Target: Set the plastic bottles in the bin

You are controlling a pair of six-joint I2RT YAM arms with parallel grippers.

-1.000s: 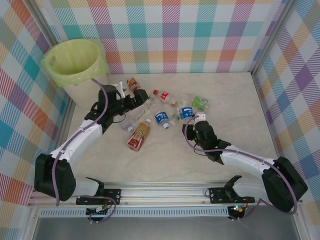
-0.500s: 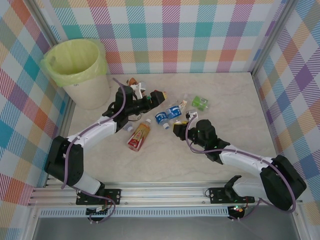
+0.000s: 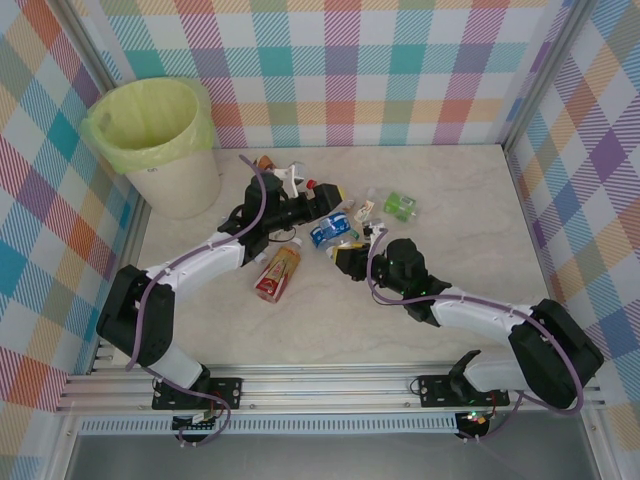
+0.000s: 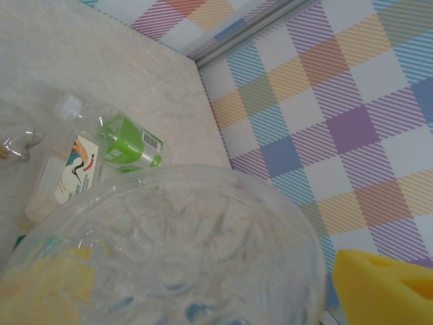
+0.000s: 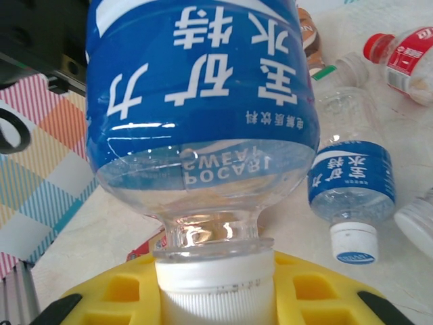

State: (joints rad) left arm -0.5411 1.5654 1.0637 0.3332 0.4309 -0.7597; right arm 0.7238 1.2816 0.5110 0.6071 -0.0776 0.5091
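Closer together now — left gripper (image 3: 325,197) closing on a clear bottle (image 4: 169,250), right gripper (image 3: 348,256) on a blue-labelled bottle (image 5: 203,81)

Pale marbled surface (image 3: 470,230) beneath the left pincer (image 3: 322,196) and the right pincer (image 3: 347,257), stretching well to the right of both. Pastel checked walls (image 3: 400,70) beyond the 2 pincers and on either flank, with 2 grey metal posts (image 3: 535,100) at the far corners. Ribbed aluminium rail (image 3: 330,385) well behind both, along the near edge. From the left wrist, checked wall ahead of that pincer, joined to the next wall by a grey strip (image 4: 257,34).
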